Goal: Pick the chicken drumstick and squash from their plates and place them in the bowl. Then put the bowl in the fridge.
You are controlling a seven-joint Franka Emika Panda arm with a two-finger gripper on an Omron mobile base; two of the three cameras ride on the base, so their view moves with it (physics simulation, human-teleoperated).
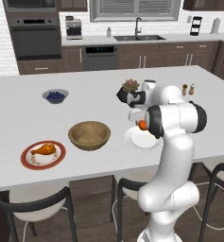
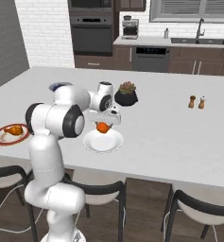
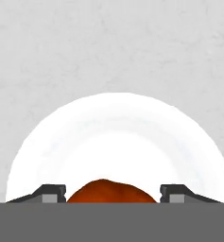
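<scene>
We see a wide pale bench [image 1: 19, 123] with dark stools [image 1: 35, 205] under it, dark wood cabinets [image 1: 146, 54], a wall oven [image 1: 34, 35], a sink [image 1: 137, 37], a shuttered window [image 1: 134, 8] and white brick walls [image 2: 42, 28]

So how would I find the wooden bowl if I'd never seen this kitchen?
Look at the big white counter. On its near side, the bowl sits between a red-rimmed plate holding a drumstick and a plain white plate. It is the only brown, thick-walled dish there.

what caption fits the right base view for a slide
Gripper closed around the squash, just above the white plate, drumstick waiting on the red-rimmed plate.
</scene>
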